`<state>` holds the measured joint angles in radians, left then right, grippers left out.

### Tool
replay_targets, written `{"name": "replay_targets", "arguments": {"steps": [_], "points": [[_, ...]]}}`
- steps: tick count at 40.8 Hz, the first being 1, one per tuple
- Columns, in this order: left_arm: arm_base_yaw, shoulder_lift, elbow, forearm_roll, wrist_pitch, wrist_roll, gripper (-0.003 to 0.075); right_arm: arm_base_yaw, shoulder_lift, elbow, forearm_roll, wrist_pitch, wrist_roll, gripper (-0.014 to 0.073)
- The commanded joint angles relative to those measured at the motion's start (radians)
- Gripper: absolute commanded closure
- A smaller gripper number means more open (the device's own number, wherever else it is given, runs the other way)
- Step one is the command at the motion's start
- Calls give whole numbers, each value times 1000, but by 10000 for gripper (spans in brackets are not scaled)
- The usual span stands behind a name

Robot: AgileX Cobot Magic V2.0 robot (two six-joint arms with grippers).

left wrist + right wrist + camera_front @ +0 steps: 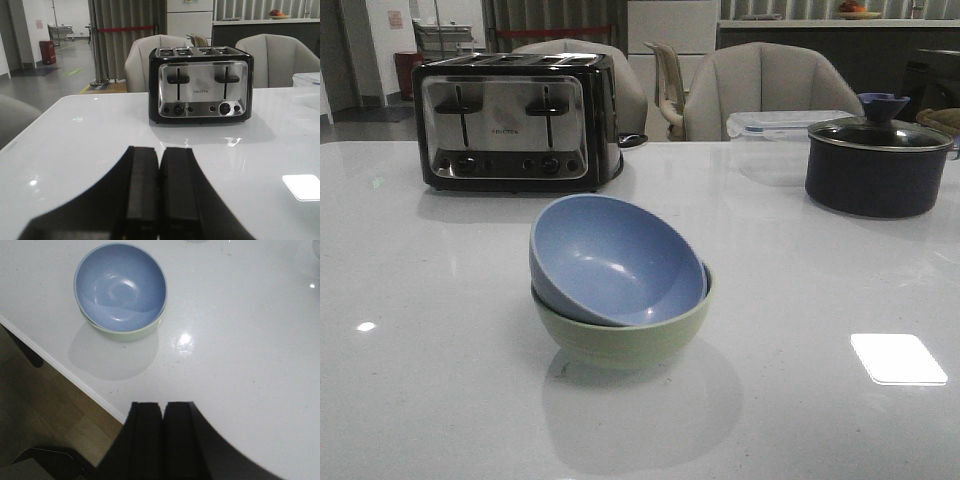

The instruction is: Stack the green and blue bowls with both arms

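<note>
Two bowls nested mid-table: blue bowl (618, 258) sits inside green bowl (625, 335), tilted toward the camera, rim not seated level. Stack looks done, maybe wants a nudge to settle. Left gripper (159, 192) has fingers pressed together, empty, facing the toaster (201, 85), well away from the bowls. Right gripper (163, 437) also closed on nothing, hanging near the table (240, 340) edge, apart from the stack, likely clear of it on purpose. Lidded pot (880, 160) far right.
</note>
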<state>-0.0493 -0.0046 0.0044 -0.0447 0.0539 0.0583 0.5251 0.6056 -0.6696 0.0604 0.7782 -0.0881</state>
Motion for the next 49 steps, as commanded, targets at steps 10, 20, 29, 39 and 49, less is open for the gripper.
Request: {"name": "replay_targets", "arguments": {"steps": [10,20,29,39,49], "points": [[3,-20,21,-9,-92,-9,619,-188,-209,215,-7,-359,-6,559],[3,-20,21,-9,-92,-9,620,-406,-521,540,-7,-719,-6,559],[3,-20,21,-9,-92,-9,619,-458,-637,666,-7,-788,-6,559],[3,-20,21,-9,-92,-9,619,-464,-636,697,-7,-848,-6,559],[3,-20,21,-9,-92,-9,619,-472,-636,697,28,-857,5,559]]}}
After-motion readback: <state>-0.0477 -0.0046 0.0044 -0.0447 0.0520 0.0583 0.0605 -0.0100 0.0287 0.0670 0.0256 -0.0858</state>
